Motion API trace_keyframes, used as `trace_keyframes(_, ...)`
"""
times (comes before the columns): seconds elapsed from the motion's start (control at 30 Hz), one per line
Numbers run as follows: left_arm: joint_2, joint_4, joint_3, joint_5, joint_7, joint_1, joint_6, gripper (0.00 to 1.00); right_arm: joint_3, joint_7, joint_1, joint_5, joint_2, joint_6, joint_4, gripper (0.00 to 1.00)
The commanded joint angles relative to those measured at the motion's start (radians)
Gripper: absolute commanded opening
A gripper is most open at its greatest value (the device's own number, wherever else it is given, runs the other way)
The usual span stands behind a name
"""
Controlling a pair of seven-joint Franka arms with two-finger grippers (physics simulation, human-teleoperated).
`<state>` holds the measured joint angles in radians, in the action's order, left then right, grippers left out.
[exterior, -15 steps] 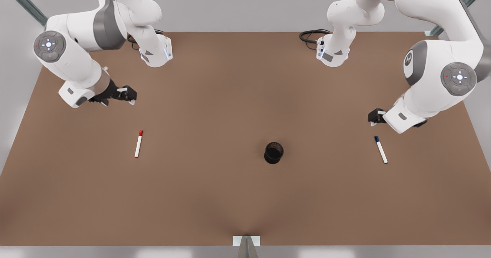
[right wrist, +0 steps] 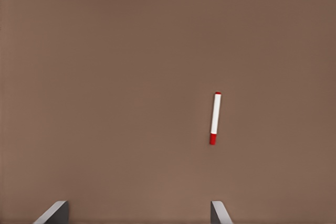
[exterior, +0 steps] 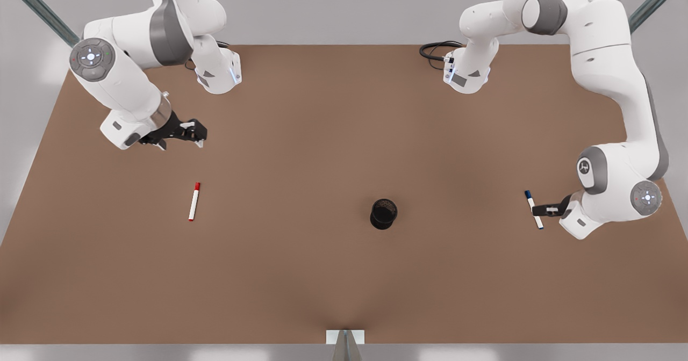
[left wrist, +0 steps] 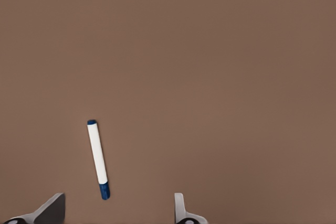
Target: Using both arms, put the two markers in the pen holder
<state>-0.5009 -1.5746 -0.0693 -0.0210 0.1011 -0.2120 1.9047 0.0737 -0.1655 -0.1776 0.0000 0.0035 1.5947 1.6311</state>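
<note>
1. Two thin white-barrelled markers are lying flat on the brown desk (exterior: 301, 286), well apart from each other, with the pen holder between them.
2. The marker with the red cap and tip (exterior: 194, 201) sits toward the front view's left side of the desk, roughly mid-depth. It also turns up in the right wrist view (right wrist: 215, 118), lying alone on the bare surface.
3. The marker with the dark blue cap (exterior: 534, 209) is over near the desk's edge on the front view's right. In the left wrist view (left wrist: 98, 159) it lies just ahead of the fingertips, off to one side of the gap between them.
4. The small black cylindrical pen holder (exterior: 384, 214) stands upright around the middle of the desk, a bit closer to the blue marker than the red one. Nothing is in it yet as far as I can see.
5. The left gripper (exterior: 544, 209) is over by the blue marker, still well above the desk. Its fingers (left wrist: 51, 211) are spread wide and not holding anything.
6. The right gripper (exterior: 183, 134) hangs above the desk, farther back than the red marker and apart from it. Its fingers (right wrist: 52, 212) are also spread wide, nothing between them.
</note>
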Motion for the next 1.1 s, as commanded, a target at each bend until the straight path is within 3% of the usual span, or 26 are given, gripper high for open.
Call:
trace_keyframes(0.0, -0.002, -0.039, 0.0, 0.001, 0.106, -0.017, 0.258, 1.0, 0.005, -0.032, 0.113, 0.0, 0.001, 0.004, 0.0, 1.0)
trace_keyframes(0.17, 0.009, -0.197, 0.049, -0.008, 0.106, -0.02, 0.398, 1.0, 0.001, -0.029, 0.121, 0.002, 0.01, 0.011, -0.004, 1.0)
trace_keyframes(0.37, -0.082, -0.199, 0.065, -0.004, 0.002, -0.032, 0.442, 1.0, 0.0, -0.019, 0.122, 0.0, 0.035, 0.031, -0.004, 1.0)
trace_keyframes(0.6, -0.153, -0.191, 0.063, 0.001, -0.138, -0.04, 0.527, 0.99, -0.009, 0.08, 0.267, -0.015, 0.383, 0.353, -0.007, 1.0)
trace_keyframes(0.77, -0.194, -0.177, 0.063, 0.003, -0.166, -0.041, 0.559, 0.93, -0.008, 0.118, 0.31, -0.017, 0.46, 0.413, -0.005, 1.0)
trace_keyframes(0.8, -0.196, -0.176, 0.063, 0.003, -0.166, -0.043, 0.559, 0.88, -0.002, 0.109, 0.302, -0.015, 0.466, 0.426, 0.004, 1.0)
trace_keyframes(0.83, -0.196, -0.176, 0.063, 0.003, -0.166, -0.043, 0.559, 0.68, 0.005, 0.106, 0.288, -0.015, 0.469, 0.43, 0.019, 1.0)
trace_keyframes(0.87, -0.196, -0.176, 0.063, 0.003, -0.166, -0.043, 0.559, 0.55, 0.005, 0.106, 0.283, -0.015, 0.478, 0.453, 0.041, 1.0)
trace_keyframes(1.0, -0.196, -0.176, 0.063, 0.001, -0.161, -0.044, 0.559, 0.43, 0.005, 0.106, 0.28, -0.017, 0.475, 0.545, 0.15, 1.0)
trace_keyframes(1.07, -0.196, -0.177, 0.063, 0.001, -0.159, -0.043, 0.559, 0.42, 0.005, 0.106, 0.282, -0.017, 0.477, 0.547, 0.151, 1.0)
